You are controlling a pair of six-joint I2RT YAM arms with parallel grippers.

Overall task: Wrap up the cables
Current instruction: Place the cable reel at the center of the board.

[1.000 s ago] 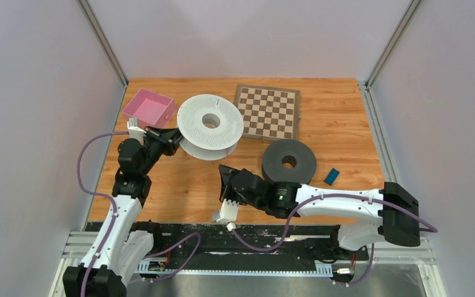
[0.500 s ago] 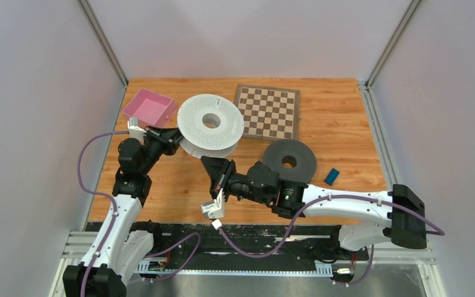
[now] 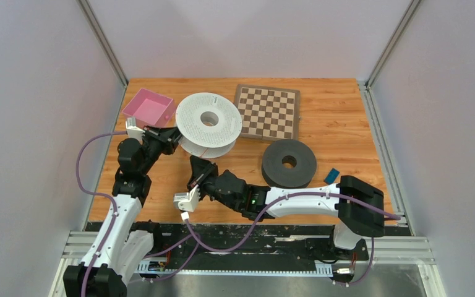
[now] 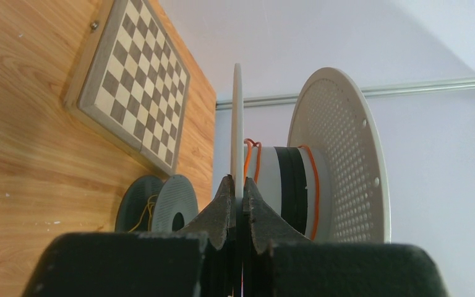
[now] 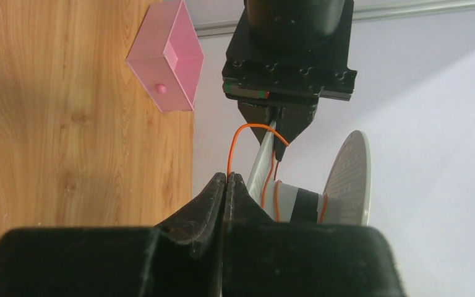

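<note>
The orange-red cable [image 5: 241,129] runs from the hub of the white perforated spool [image 3: 210,122] in a loop to my right gripper [image 5: 227,177], which is shut on it. That gripper [image 3: 193,168] sits just in front of the spool. My left gripper [image 3: 174,140] is shut on the rim of the spool's flange [image 4: 237,124] and holds the spool tilted off the table. Orange turns lie round the hub [image 4: 315,185]. The pale yellow cable [image 4: 145,213] sits loosely in the black spool [image 3: 289,162], which lies flat on the right.
A pink box [image 3: 149,106] stands at the back left next to the left gripper. A chessboard [image 3: 267,111] lies behind the spools. A small blue block [image 3: 331,176] lies right of the black spool. Grey walls enclose the wooden table [image 3: 346,130].
My right arm has swung left from beside the black spool to just in front of the white spool, drawing the orange cable with it. The left arm and spool have stayed put.
</note>
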